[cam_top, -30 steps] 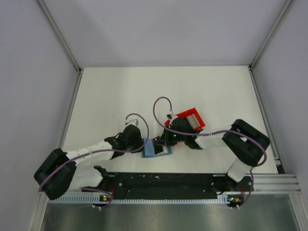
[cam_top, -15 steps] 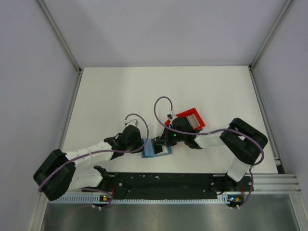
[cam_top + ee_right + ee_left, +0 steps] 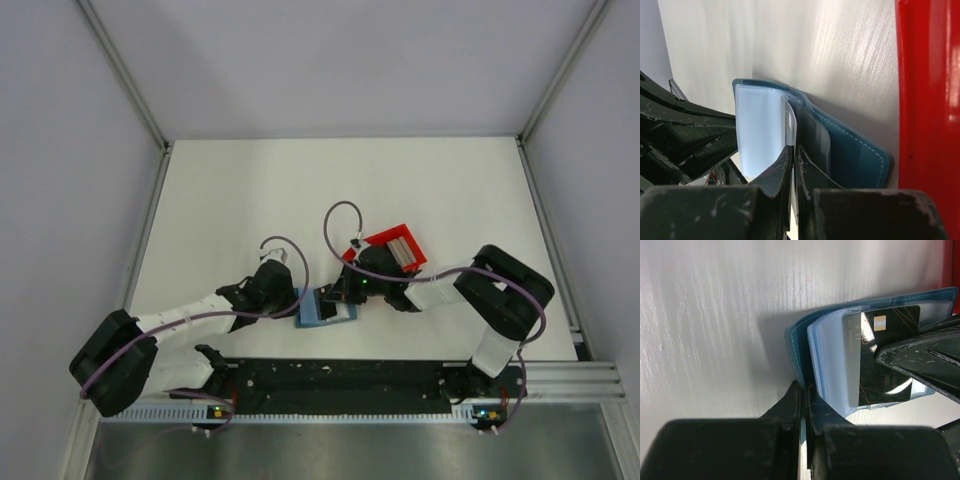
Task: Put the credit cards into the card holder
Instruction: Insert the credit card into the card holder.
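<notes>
The teal card holder [image 3: 318,311] lies open near the table's front edge, its clear sleeves fanned out. My left gripper [image 3: 298,303] is shut on the holder's left cover [image 3: 797,347], its jaws closed on the teal edge [image 3: 805,388]. My right gripper [image 3: 339,296] is shut on a black credit card [image 3: 888,357], which sits partly inside a clear sleeve. In the right wrist view the card [image 3: 792,122] shows edge-on between my closed fingers [image 3: 793,149], with the holder's teal cover [image 3: 855,152] to its right. More grey-silver cards [image 3: 404,247] lie in the red tray.
The red open-topped tray [image 3: 383,238] stands just behind my right gripper and fills the right edge of the right wrist view [image 3: 927,100]. My left gripper's black fingers [image 3: 685,132] are close at the left of the holder.
My right gripper has hardly moved, still at the holder with the card. The left arm and the holder have held still.
</notes>
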`<state>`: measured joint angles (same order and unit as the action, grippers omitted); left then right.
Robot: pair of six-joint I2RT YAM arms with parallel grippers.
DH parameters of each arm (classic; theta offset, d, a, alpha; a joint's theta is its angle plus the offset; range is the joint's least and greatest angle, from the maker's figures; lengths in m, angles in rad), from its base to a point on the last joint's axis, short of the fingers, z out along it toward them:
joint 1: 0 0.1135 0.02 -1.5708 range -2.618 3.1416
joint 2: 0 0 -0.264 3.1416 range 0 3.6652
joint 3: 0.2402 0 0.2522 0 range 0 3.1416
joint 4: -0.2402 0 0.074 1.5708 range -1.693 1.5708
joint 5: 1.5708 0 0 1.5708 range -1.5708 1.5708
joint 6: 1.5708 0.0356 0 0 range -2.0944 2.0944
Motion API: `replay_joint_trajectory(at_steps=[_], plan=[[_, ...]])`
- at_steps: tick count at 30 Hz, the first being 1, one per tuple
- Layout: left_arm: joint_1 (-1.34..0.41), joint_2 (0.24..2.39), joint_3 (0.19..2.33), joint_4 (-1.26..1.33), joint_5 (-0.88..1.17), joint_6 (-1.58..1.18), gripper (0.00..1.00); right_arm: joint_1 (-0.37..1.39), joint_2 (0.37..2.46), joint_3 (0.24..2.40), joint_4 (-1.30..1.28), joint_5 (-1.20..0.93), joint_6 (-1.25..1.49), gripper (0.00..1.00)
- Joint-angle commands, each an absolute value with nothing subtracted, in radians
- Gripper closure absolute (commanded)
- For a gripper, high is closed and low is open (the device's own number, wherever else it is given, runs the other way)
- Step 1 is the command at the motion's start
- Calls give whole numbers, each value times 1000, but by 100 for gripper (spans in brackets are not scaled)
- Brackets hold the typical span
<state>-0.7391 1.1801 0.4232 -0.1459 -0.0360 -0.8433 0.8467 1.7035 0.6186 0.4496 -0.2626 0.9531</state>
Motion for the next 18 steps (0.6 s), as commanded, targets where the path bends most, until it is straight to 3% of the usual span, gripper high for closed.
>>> replay_joint_trajectory(at_steps=[1,13,18], plan=[[-742,1210,379,-186,-45,-844,100,851,1761,594,460,-209,979,100],[-741,1209,376,-181,-46,-847,100,902,1756,575,453,-173,985,100],[-741,1210,379,-184,-48,-845,100,916,1737,620,347,-164,948,93]])
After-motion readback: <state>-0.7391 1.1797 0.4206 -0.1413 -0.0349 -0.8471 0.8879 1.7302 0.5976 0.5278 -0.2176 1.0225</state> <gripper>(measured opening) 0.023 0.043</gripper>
